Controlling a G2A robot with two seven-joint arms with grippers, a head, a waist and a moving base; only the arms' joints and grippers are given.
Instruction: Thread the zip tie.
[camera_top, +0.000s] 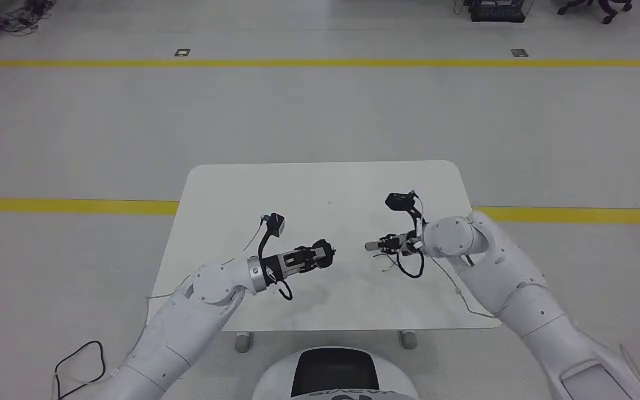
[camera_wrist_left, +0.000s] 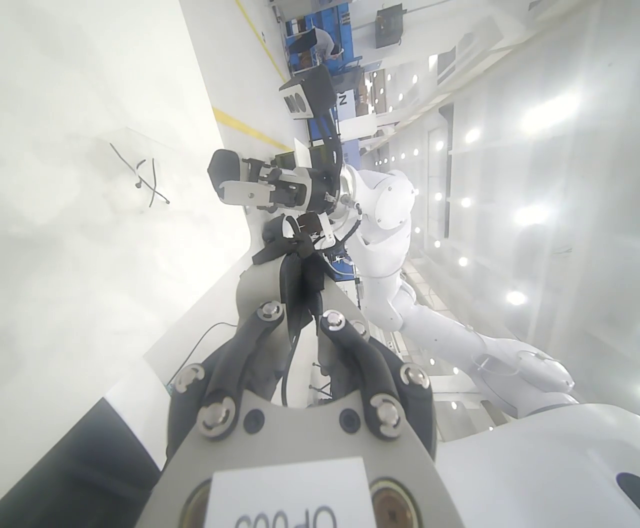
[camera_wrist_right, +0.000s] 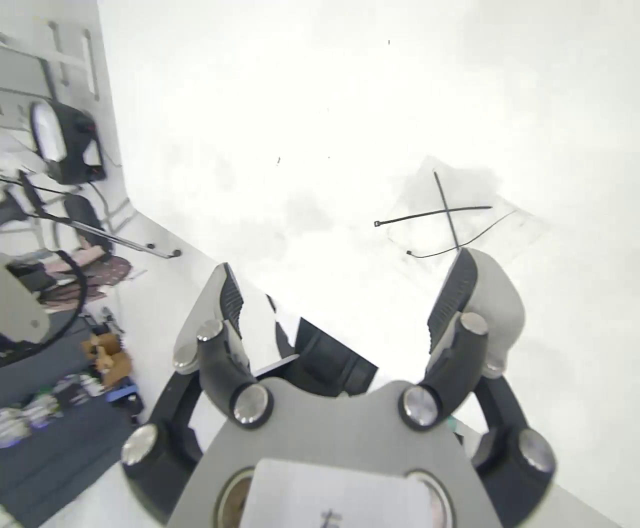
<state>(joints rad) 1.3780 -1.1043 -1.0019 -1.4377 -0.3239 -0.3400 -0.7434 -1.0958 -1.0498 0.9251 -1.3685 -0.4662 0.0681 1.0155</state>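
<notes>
Your right claw (camera_wrist_right: 342, 295) was spread wide above the white table (camera_wrist_right: 350, 100), your left claw (camera_top: 327, 250) was pinched narrow facing it, the zip ties (camera_wrist_right: 440, 212) lay crossed on the tabletop near the right claw.

White table (camera_top: 300, 190); black zip ties (camera_wrist_right: 425, 216) lying crossed on it.

1. A big robot lab or test hall: a wide pale floor (camera_top: 320, 110) crossed by yellow lines (camera_top: 300, 63).
2. Small square hatches (camera_top: 182, 52) are set into the floor.
3. A white surface (camera_top: 330, 190) stands on the open floor.
4. The left wrist view shows a high ceiling with rows of round lights (camera_wrist_left: 525, 216) and distant blue workstations (camera_wrist_left: 345, 35).
5. The right wrist view shows boxes (camera_wrist_right: 107, 350) and cables (camera_wrist_right: 75, 280) cluttered beside the surface.
</notes>
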